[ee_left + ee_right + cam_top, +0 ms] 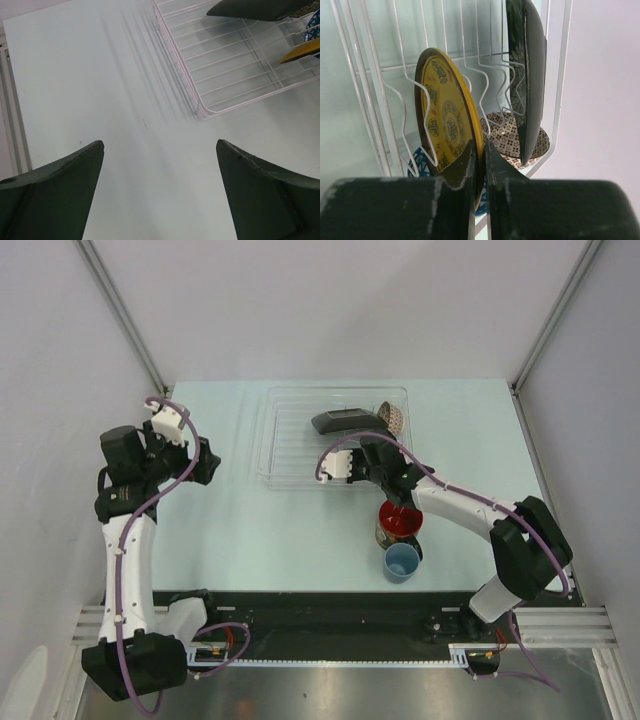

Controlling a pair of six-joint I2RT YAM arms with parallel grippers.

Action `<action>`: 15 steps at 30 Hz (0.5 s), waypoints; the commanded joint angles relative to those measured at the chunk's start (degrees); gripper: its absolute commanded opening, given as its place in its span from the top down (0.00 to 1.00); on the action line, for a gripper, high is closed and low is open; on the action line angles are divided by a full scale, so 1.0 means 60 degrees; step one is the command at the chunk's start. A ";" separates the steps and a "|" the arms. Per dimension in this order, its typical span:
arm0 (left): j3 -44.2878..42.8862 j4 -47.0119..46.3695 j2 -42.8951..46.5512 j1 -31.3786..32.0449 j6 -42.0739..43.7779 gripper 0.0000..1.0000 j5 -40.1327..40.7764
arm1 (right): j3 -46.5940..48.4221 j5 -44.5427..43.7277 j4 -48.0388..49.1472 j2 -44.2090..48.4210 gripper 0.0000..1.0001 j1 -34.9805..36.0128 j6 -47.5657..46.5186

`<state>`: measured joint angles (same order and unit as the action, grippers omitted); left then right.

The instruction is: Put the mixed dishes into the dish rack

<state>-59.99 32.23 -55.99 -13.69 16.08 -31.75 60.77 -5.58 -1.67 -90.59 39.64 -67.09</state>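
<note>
The left gripper (pixel 160 145) hung over the tabletop (pixel 75 75), jaws apart, left of the rack (pixel 200 107) by the far edge. The right gripper (pixel 480 150) was clamped on the rim of the saucer (pixel 445 125), which stood upright in the rack.

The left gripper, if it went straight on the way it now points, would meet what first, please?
Most likely the bare table: the open left gripper points down at it, and the dish rack corner lies right of that line, though depth is unclear.
</note>
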 commanded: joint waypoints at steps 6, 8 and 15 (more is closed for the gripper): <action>-0.0022 -0.0244 0.0322 -0.0105 0.0089 0.00 -0.0246 | 0.0066 -0.0563 0.0411 0.0244 0.72 0.0220 0.0986; -0.0051 -0.0215 0.0395 -0.0105 0.0104 0.00 -0.0246 | 0.0066 -0.0636 0.0323 0.0375 0.68 0.0249 0.1146; -0.0066 -0.0157 0.0600 -0.0105 0.0221 0.00 -0.0319 | 0.0066 -0.1192 -0.0248 0.1033 0.55 0.0498 0.1571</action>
<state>-59.99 32.25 -53.84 -13.69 16.45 -31.81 60.75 -9.85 -3.03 -89.41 41.54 -60.73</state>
